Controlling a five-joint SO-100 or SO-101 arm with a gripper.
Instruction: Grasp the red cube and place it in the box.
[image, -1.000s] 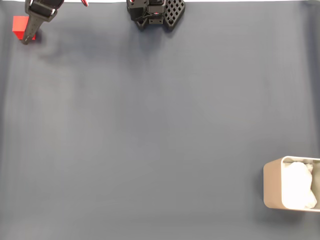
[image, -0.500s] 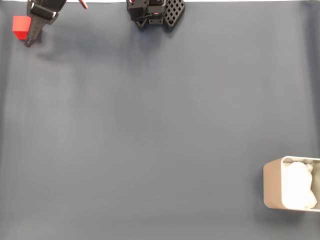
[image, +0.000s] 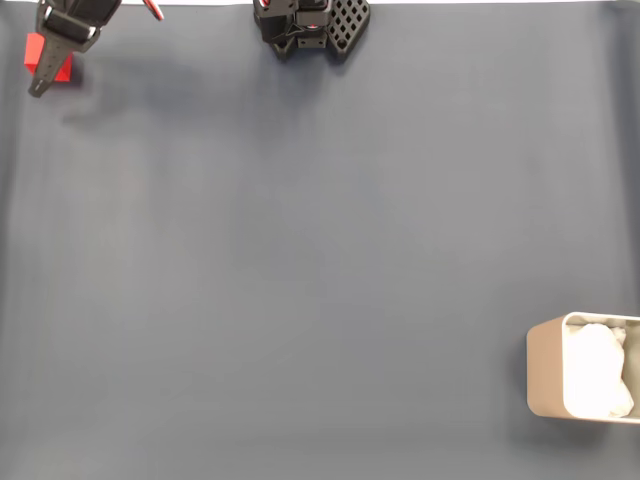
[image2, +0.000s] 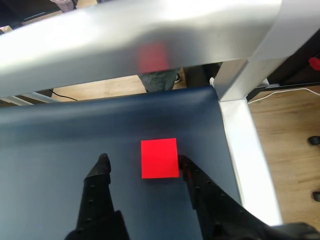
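The red cube (image2: 159, 158) lies on the dark blue mat near its far corner, between the fingers of my open gripper (image2: 143, 160). In the wrist view the right fingertip (image2: 183, 162) is at the cube's right edge, while a gap separates the left fingertip (image2: 103, 161) from the cube. In the fixed view the gripper (image: 42, 82) hangs over the cube (image: 62, 70) at the top left and covers part of it. The beige box (image: 545, 365) with white padding stands at the lower right edge, far from the gripper.
The arm's black base (image: 310, 25) sits at the top middle of the mat. In the wrist view a metal frame bar (image2: 150, 40) crosses above the mat, and a white table rim (image2: 245, 150) runs close on the cube's right.
The gripper has shifted left from the cube's right side until it lies over the cube. The cube and the box have stayed in place.
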